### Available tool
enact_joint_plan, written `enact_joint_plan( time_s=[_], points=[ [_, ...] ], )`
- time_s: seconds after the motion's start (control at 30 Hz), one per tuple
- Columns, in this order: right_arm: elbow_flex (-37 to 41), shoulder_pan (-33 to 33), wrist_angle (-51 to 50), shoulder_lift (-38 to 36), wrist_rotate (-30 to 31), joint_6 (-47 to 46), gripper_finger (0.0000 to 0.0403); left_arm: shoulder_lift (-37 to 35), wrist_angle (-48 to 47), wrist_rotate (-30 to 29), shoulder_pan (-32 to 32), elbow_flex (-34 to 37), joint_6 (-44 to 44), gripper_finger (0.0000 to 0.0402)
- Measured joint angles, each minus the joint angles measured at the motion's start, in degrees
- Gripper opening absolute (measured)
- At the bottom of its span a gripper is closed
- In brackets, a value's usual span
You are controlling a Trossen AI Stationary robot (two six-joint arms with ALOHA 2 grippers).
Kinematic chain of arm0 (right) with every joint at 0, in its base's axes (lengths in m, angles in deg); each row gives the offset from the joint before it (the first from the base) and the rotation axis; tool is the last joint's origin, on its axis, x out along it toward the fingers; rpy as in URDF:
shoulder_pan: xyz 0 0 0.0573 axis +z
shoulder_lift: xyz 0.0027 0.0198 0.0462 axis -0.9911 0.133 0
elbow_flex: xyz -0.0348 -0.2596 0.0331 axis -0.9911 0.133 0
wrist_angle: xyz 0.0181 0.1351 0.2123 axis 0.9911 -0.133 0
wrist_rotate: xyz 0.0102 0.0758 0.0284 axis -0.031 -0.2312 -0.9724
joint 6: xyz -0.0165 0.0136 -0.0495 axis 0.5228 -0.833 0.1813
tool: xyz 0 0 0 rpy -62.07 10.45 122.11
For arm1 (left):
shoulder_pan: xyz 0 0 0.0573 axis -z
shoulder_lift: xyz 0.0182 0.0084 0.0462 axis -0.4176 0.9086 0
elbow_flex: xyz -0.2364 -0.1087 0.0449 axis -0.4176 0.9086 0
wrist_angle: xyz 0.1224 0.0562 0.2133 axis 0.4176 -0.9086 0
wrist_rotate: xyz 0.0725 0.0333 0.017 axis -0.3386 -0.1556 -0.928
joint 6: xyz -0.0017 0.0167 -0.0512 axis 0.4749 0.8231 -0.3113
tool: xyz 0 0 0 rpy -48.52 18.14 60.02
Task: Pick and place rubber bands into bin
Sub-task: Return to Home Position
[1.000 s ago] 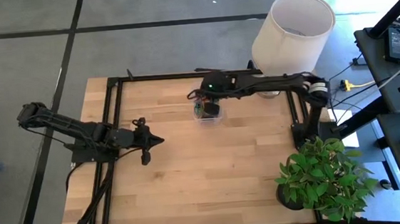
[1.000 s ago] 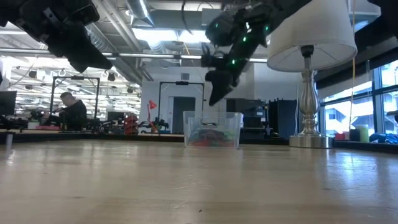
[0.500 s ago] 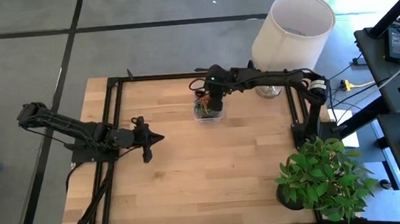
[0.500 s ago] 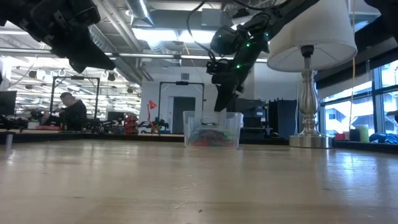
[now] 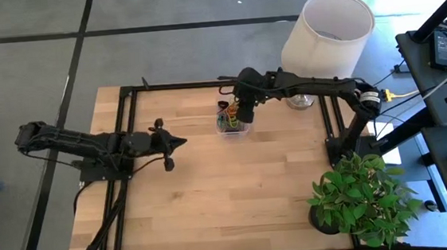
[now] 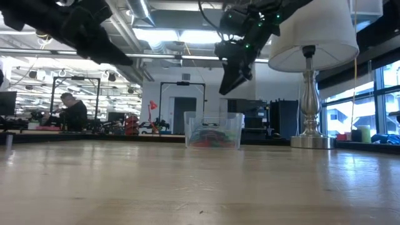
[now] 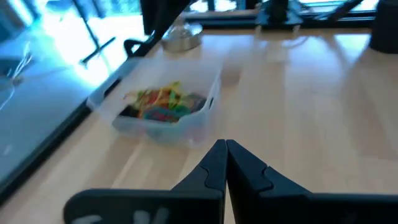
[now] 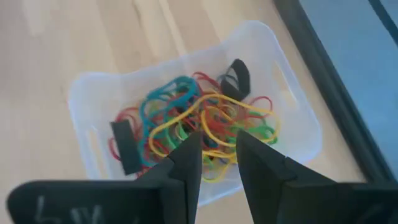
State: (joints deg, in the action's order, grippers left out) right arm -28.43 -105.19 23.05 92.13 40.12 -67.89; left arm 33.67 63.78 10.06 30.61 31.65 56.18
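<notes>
Bin (image 8: 84,118), a small clear tub, sits directly beneath my right gripper (image 8: 217,135), which hangs above it, clear of the rim, fingers a little parted and gripping nothing. My left gripper (image 7: 225,149), pressed closed and seemingly empty, points toward the tub from well apart. Rubber bands (image 8: 199,118) lie inside, below the right fingertips, a tangled heap of red, yellow, green and blue. I judge them light, limp and grabby, best pinched by one raised loop.
</notes>
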Motion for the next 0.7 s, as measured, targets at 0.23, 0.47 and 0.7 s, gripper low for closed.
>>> enact_joint_plan(
  time_s=[0.23,0.47,0.7],
  points=[
    [0.00,1.41,0.37,-0.03,-1.92,-4.08,0.0098,-5.23,4.69,11.93,-5.58,3.39,6.26,0.0002],
    [0.00,3.28,-0.15,-0.03,-1.92,-8.65,0.0098,-17.51,6.48,14.01,-6.31,11.74,4.66,0.0002],
    [0.00,5.15,-0.15,-0.03,-1.92,-11.71,0.0098,-30.04,10.44,15.52,-6.31,19.25,5.79,0.0002]
  ],
)
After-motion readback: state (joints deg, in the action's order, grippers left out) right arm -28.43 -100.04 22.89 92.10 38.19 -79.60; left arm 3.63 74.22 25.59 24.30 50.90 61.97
